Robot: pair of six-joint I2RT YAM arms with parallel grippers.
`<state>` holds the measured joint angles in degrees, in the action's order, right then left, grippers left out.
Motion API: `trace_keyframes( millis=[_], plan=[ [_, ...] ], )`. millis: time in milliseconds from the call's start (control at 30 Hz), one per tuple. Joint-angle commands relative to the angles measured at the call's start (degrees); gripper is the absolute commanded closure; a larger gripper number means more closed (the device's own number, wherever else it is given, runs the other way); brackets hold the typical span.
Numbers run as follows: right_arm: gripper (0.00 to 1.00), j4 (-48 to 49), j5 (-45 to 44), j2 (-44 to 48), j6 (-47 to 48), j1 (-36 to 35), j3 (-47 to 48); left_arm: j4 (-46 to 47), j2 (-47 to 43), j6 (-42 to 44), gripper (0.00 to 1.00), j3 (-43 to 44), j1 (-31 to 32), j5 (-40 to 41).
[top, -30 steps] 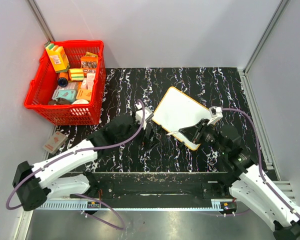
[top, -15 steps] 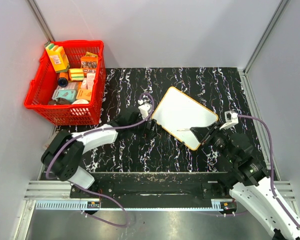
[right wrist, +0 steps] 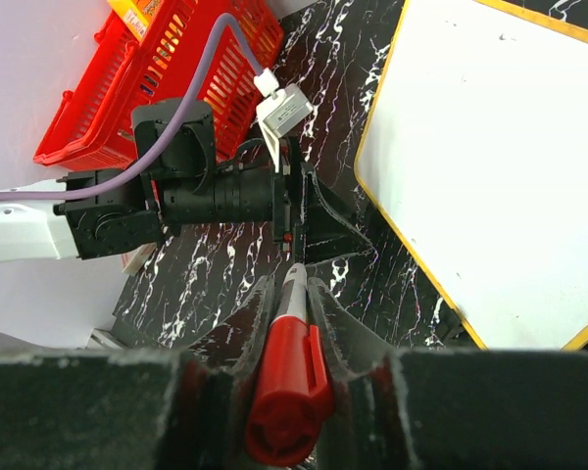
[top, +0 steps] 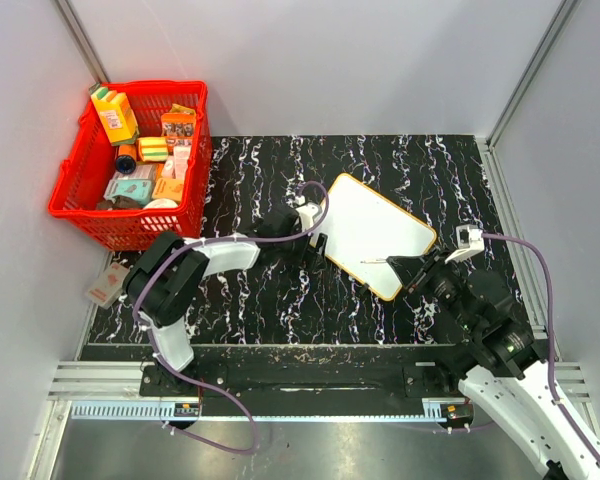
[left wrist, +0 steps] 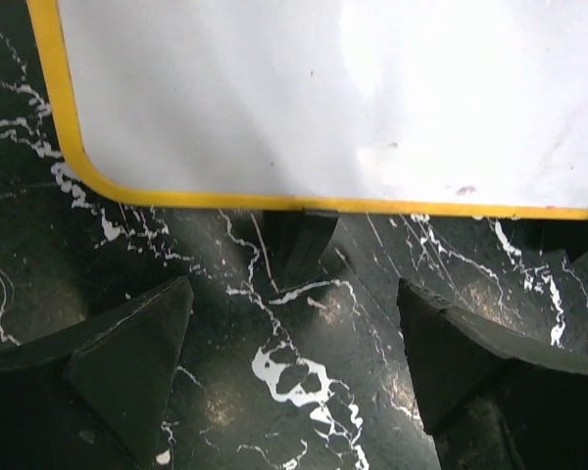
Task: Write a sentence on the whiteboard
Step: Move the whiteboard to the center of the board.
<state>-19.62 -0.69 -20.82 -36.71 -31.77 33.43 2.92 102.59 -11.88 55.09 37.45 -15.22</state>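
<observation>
The whiteboard (top: 378, 230) lies tilted on the black marble table, white with an orange-yellow rim. Its face is blank; no sentence shows on it. My left gripper (top: 316, 243) is low at the board's near-left edge, jaws open and empty. In the left wrist view the gripper (left wrist: 294, 352) straddles bare table just below the board's rim (left wrist: 274, 203). My right gripper (top: 404, 270) is at the board's near-right corner, shut on a red marker (right wrist: 289, 377). The marker's thin end (top: 373, 262) reaches over the board.
A red basket (top: 68, 200) full of boxes and packets stands at the far left. A small flat packet (top: 108, 283) lies on the table below it. Grey walls close in the sides and back. A metal rail (top: 300, 385) runs along the near edge.
My left arm has lowered its gripper close to the table at the board's left edge. My right gripper has drawn back right, off the board's middle, still holding the marker.
</observation>
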Motion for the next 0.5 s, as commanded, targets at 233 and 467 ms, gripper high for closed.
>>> trace_keyframes(
  millis=[233, 467],
  plan=[
    [1.00, 0.28, -1.42, 0.60, 1.03, -0.22, 2.43, -6.69, 5.16, 2.39, 0.39, 8.98, 0.60, 1.25],
    [1.00, 0.28, -1.25, 0.69, 0.67, -0.14, 2.25, -10.39, 7.36, 3.53, 0.47, 12.67, 2.01, 4.76]
  ],
)
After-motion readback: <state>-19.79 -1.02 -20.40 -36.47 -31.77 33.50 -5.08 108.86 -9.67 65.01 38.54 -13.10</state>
